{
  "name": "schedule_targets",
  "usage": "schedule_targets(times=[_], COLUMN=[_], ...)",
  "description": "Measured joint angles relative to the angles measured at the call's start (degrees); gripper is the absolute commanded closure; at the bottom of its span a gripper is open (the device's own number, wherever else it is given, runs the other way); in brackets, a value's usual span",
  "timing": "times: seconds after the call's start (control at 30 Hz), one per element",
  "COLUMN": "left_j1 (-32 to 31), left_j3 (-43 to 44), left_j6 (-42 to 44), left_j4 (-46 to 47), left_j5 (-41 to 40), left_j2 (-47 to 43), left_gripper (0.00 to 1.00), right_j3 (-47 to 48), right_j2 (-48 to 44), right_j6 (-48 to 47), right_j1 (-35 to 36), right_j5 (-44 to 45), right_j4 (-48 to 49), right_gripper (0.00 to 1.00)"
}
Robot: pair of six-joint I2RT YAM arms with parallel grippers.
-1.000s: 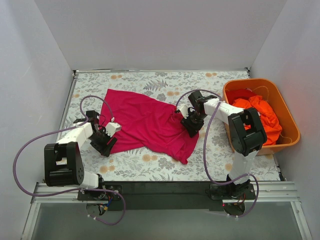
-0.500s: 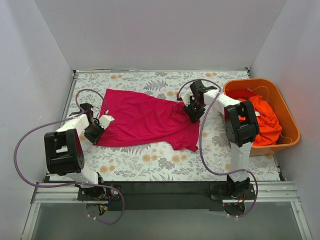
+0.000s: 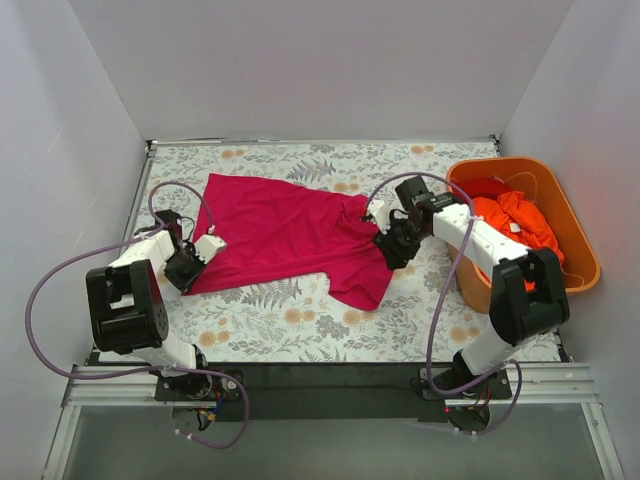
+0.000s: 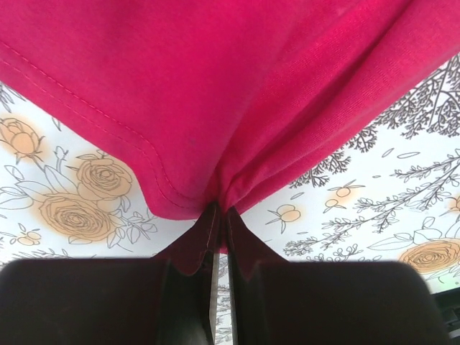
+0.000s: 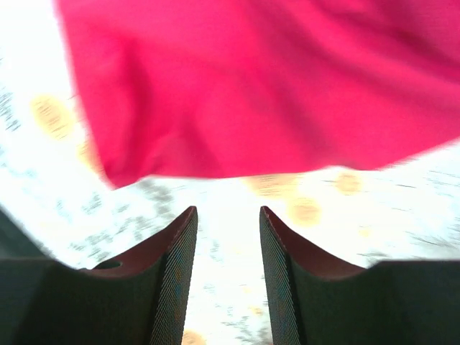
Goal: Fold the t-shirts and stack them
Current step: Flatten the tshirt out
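A magenta-pink t-shirt [image 3: 285, 235] lies spread on the floral table, its lower right part sticking out toward the front. My left gripper [image 3: 190, 262] is shut on the shirt's left hem. In the left wrist view the cloth [image 4: 230, 93] bunches into the closed fingertips of that gripper [image 4: 219, 210]. My right gripper [image 3: 395, 245] hovers at the shirt's right edge. It is open, and the right wrist view shows nothing between its fingers [image 5: 228, 210], with the pink cloth [image 5: 251, 86] lying just ahead of them. Orange-red t-shirts [image 3: 520, 225] sit crumpled in the tub.
The rigid orange tub [image 3: 585, 250] stands at the right edge of the table, close to the right arm. White walls enclose the table on three sides. Bare floral tabletop [image 3: 300, 320] shows in front of the shirt.
The left gripper closed on the shirt's left hem and drew it left, stretching the cloth flatter. The right gripper went up at the shirt's right edge, open.
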Motion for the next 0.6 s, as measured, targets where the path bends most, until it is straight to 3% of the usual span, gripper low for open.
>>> schedule_targets(times=[0.13, 0.37, 0.6], left_j1=[0.0, 0.0, 0.0], left_j3=[-0.6, -0.6, -0.6], left_j6=[-0.1, -1.1, -2.1], left_j4=[-0.4, -1.3, -1.7], left_j5=[0.0, 0.2, 0.2], left_j2=[-0.6, -0.6, -0.6], left_gripper=[1.0, 1.0, 1.0], right_j3=[-6.1, -13.5, -15.3], right_j2=[-3.4, -2.7, -2.5], right_j6=[-1.8, -5.6, -6.8], right_j1=[6.4, 14.8, 19.4], right_j5=[-1.6, -0.7, 1.9], right_j4=[-0.9, 0.9, 5.1], right_gripper=[0.53, 0.4, 0.43])
